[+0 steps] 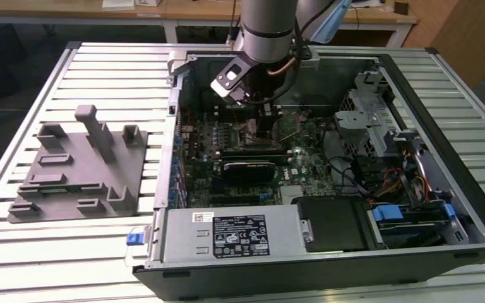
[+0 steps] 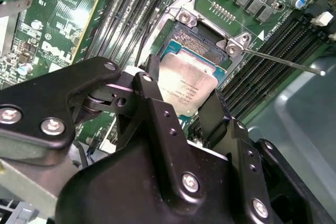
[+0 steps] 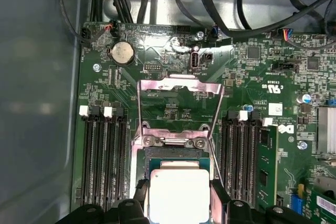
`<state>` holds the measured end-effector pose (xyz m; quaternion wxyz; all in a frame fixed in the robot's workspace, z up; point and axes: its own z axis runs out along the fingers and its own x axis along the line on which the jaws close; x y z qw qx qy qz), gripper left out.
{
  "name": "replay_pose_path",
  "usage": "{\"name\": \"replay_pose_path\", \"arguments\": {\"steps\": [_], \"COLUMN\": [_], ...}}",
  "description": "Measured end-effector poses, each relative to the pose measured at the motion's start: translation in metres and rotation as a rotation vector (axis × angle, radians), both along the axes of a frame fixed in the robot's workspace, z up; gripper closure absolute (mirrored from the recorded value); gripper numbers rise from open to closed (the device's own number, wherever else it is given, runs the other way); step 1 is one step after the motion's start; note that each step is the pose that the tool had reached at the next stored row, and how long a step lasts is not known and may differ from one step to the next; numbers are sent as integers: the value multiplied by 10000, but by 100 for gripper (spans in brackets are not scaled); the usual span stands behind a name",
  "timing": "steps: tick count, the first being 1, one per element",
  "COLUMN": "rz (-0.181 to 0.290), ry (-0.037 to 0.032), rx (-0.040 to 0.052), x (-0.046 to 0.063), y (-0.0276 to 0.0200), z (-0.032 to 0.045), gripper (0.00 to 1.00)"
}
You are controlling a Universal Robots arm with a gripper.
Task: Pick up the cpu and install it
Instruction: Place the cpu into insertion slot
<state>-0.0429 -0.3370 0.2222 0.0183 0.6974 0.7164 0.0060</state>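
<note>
Squarely, cpu point(image 2: 186, 85) face-up between fingers point(image 2: 157, 116)

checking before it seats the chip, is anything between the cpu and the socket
Nothing visible is. The gripper holds the cpu by two opposite edges right over the open socket. The load plate is flipped back and the lever swung aside, clear of the cpu.

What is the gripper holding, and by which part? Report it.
The gripper holds the cpu by two opposite side edges, pinched between its jaws, at the open socket.
</note>
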Motion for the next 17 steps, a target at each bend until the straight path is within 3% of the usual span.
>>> {"name": "replay_pose_path", "arguments": {"steps": [17], "rz": [-122], "ry": [0], "rx": [0], "x": [-20], "y": [7], "z": [-156], "gripper": [46]}}
